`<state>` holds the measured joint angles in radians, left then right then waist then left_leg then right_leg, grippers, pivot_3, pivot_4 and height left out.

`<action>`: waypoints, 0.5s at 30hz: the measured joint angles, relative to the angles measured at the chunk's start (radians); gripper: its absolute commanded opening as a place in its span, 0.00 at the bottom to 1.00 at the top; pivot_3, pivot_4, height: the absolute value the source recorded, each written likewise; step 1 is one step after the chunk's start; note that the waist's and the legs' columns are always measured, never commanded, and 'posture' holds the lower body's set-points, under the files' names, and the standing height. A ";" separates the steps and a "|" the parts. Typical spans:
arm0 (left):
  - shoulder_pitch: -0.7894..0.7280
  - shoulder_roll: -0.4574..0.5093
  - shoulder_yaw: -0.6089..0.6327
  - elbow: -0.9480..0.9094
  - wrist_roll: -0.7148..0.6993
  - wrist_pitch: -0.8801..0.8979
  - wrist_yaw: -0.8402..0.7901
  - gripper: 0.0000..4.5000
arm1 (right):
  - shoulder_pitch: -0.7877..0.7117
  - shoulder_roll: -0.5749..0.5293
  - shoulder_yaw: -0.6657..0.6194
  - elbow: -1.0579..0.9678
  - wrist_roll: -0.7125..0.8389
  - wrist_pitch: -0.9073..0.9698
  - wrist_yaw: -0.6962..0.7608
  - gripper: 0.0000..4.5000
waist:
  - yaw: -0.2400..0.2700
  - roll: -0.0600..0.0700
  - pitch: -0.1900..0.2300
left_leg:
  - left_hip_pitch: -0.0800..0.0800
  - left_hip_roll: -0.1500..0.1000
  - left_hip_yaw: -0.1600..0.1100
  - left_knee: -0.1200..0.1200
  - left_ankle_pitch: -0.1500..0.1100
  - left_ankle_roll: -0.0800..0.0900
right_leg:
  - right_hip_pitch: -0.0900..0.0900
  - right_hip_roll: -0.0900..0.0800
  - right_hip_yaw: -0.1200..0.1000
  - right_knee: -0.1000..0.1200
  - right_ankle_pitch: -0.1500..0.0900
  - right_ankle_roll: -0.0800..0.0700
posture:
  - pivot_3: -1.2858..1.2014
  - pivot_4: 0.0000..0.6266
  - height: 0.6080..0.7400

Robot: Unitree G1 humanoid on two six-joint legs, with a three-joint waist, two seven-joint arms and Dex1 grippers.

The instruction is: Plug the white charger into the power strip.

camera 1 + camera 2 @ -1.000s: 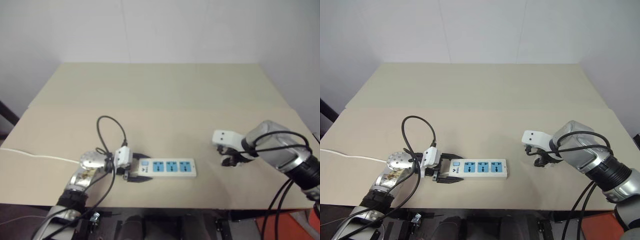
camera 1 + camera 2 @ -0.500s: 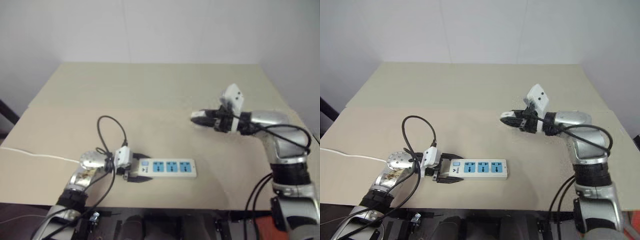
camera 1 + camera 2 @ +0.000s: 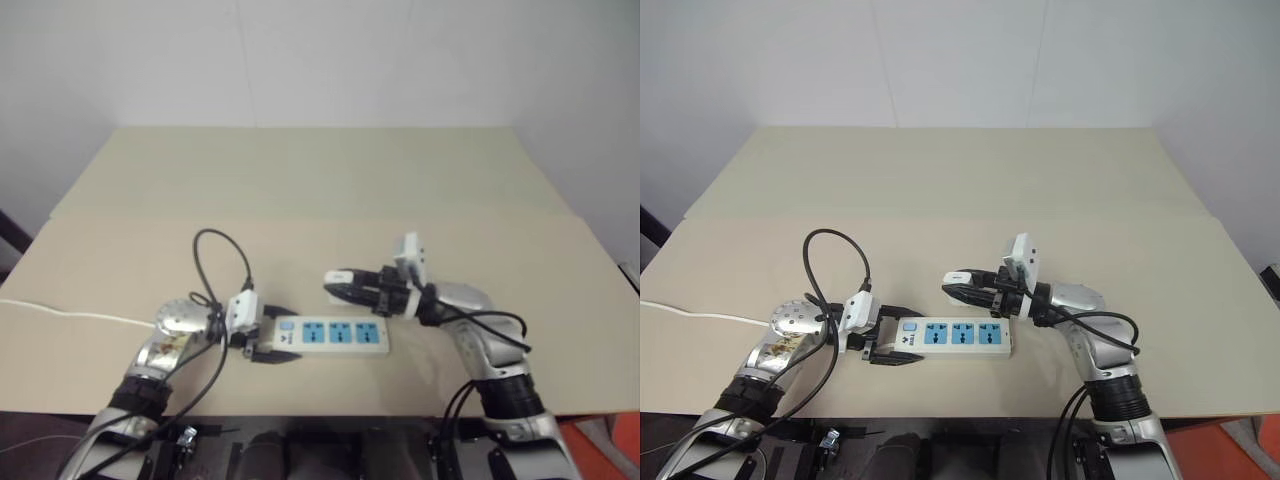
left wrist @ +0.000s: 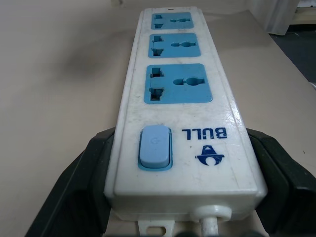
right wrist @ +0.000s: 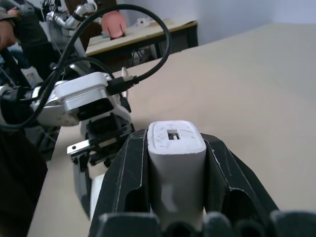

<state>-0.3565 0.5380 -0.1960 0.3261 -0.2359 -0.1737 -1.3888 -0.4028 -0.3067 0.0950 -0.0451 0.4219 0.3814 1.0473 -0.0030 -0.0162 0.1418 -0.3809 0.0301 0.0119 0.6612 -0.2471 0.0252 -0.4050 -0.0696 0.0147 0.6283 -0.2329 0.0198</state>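
The power strip lies flat near the table's front edge, its three blue sockets facing up. My left gripper is shut on its switch end, a black finger pressed against each long side by the bluish switch. The white charger sits clamped between my right gripper's fingers. That gripper points level toward my left arm and hangs above the table. From the head it sits just beyond the strip's sockets, apart from them.
A thin white cord runs off the table's left edge. A black cable loops up over my left wrist. The beige table stretches back to a white wall. Another table stands in the background.
My right arm swung in from the table's right side and turned its gripper toward the left, carrying the charger over to the strip. The left gripper and strip stayed put.
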 measured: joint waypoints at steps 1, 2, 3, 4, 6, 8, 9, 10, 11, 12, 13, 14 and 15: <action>0.000 0.001 0.000 0.000 0.000 0.001 0.000 0.74 | -0.004 0.005 0.017 0.006 -0.010 -0.018 0.003 0.25 | -0.001 0.000 0.000 | 0.000 0.000 0.000 0.000 0.000 0.000 | 0.000 0.000 0.000 0.000 0.000 0.000 | 0.52 0.24 1.00; 0.000 0.001 0.000 0.000 0.000 0.001 0.000 0.74 | -0.004 0.009 0.031 0.011 -0.015 -0.033 0.009 0.25 | 0.000 0.000 0.000 | 0.000 0.000 0.000 0.000 0.000 0.000 | 0.000 0.000 0.000 0.000 0.000 0.000 | 0.52 0.24 1.00; 0.000 0.001 0.000 0.000 0.000 0.001 0.000 0.74 | -0.004 0.015 0.053 0.019 -0.024 -0.053 0.018 0.25 | 0.000 0.000 0.000 | 0.000 0.000 0.000 0.000 0.000 0.000 | 0.000 0.001 0.000 0.000 0.000 0.000 | 0.52 0.24 1.00; 0.000 0.001 0.000 0.000 0.000 0.001 0.000 0.74 | -0.004 0.023 0.069 0.028 -0.028 -0.065 0.023 0.25 | 0.000 0.000 0.000 | 0.000 0.000 0.000 0.000 0.000 0.000 | 0.000 0.000 0.000 0.000 0.000 0.000 | 0.52 0.24 1.00; 0.000 0.001 0.000 -0.001 0.000 0.001 0.001 0.74 | -0.004 0.036 0.091 0.045 -0.029 -0.076 0.025 0.25 | 0.000 0.000 0.000 | 0.000 0.000 0.000 0.000 0.000 0.000 | 0.000 0.000 0.000 0.000 0.000 0.000 | 0.52 0.24 1.00; 0.000 0.001 0.000 -0.002 0.000 0.002 0.001 0.74 | -0.007 0.047 0.103 0.070 -0.037 -0.095 0.029 0.25 | 0.000 0.000 0.000 | 0.000 0.000 0.000 0.000 0.000 0.000 | 0.000 0.000 0.000 0.000 0.000 0.000 | 0.52 0.24 1.00; 0.000 0.001 0.000 -0.002 0.000 0.002 0.001 0.74 | -0.011 0.048 0.110 0.083 -0.044 -0.102 0.033 0.25 | 0.000 0.000 0.000 | 0.000 0.000 0.000 0.000 0.000 0.000 | 0.000 0.000 0.000 0.000 0.000 0.000 | 0.52 0.24 1.00; 0.000 0.001 0.000 -0.002 0.000 0.002 0.001 0.74 | -0.014 0.049 0.113 0.094 -0.046 -0.108 0.034 0.25 | 0.000 0.000 0.000 | 0.000 0.000 0.000 0.000 0.000 0.000 | 0.000 0.000 0.000 0.000 0.000 0.000 | 0.52 0.24 1.00; 0.000 0.001 0.000 -0.002 0.000 0.002 0.001 0.74 | -0.017 0.051 0.119 0.104 -0.048 -0.116 0.039 0.25 | 0.000 0.000 0.000 | 0.000 0.000 0.000 0.000 0.000 0.000 | 0.000 0.000 0.000 0.000 0.000 0.000 | 0.52 0.24 1.00; 0.001 0.001 0.000 -0.002 0.000 0.002 0.001 0.74 | -0.021 0.052 0.125 0.113 -0.050 -0.125 0.044 0.25 | 0.000 0.000 0.000 | 0.000 0.000 0.000 0.000 0.000 0.000 | 0.000 0.001 0.000 0.000 0.000 0.000 | 0.52 0.24 1.00; 0.001 0.001 0.000 -0.002 0.000 0.002 0.001 0.74 | -0.023 0.055 0.130 0.120 -0.052 -0.133 0.051 0.25 | 0.000 0.000 0.000 | 0.000 0.000 0.000 0.000 0.000 0.000 | 0.000 0.001 0.000 0.000 0.000 0.000 | 0.52 0.24 1.00; 0.001 0.001 0.000 -0.002 0.000 0.002 0.001 0.74 | -0.024 0.059 0.134 0.125 -0.054 -0.137 0.057 0.25 | 0.000 0.000 0.000 | 0.000 0.000 0.000 0.000 0.000 0.000 | 0.000 0.000 0.000 0.000 0.000 0.000 | 0.52 0.24 1.00; 0.001 0.001 0.000 -0.003 0.000 0.002 0.001 0.74 | -0.024 0.061 0.138 0.128 -0.055 -0.140 0.061 0.25 | 0.000 0.000 0.000 | 0.000 0.000 0.000 0.000 0.000 0.000 | 0.000 0.000 0.000 0.000 0.000 0.000 | 0.52 0.24 1.00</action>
<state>-0.3555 0.5394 -0.1962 0.3234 -0.2359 -0.1721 -1.3874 -0.4268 -0.2456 0.2332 0.0827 0.3668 0.2419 1.1083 -0.0034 -0.0162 0.1418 -0.3807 0.0305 0.0118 0.6612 -0.2471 0.0252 -0.4050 -0.0692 0.0147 0.6284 -0.2330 0.0198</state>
